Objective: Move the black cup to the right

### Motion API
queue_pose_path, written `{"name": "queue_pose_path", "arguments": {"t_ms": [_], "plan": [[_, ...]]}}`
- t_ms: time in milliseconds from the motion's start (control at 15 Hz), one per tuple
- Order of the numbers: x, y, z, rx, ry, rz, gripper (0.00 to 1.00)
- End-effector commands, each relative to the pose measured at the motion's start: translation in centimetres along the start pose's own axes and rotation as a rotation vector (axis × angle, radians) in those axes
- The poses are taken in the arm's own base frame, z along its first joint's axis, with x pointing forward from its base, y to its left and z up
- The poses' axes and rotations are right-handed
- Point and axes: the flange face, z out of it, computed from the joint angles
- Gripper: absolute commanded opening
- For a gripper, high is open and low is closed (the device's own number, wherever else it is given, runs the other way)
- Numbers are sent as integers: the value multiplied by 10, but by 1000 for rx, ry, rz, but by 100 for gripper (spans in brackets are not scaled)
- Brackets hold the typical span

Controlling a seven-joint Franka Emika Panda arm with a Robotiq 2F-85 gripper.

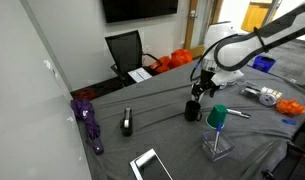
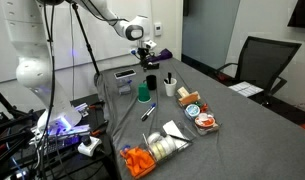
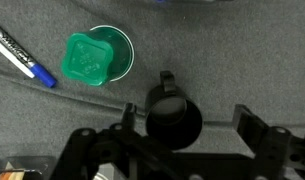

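Observation:
The black cup (image 3: 173, 122) stands upright on the grey cloth and also shows in both exterior views (image 1: 192, 111) (image 2: 150, 82). My gripper (image 3: 187, 125) is open. In the wrist view its fingers stand on either side of the cup, with the cup closer to the left finger. In both exterior views the gripper (image 1: 198, 92) (image 2: 148, 56) hangs just above the cup. No finger touches the cup.
A green cup-shaped thing on the grey cloth (image 1: 218, 120) (image 3: 97, 57) is close beside the black cup. A pale cup with utensils (image 2: 170, 87), a marker (image 3: 22, 58), a black stapler (image 1: 127, 122), a purple umbrella (image 1: 89, 120) and a tablet (image 1: 150, 165) lie around.

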Motion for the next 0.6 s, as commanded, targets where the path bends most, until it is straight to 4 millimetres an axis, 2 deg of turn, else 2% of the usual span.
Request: {"name": "queue_pose_path", "arguments": {"t_ms": [0,267,533], "plan": [[4,-10,33,-23,25,-12,100],[7,-17,64,-42,55,-20,100],[5,-17,82,-53,45,-28,100]]}}
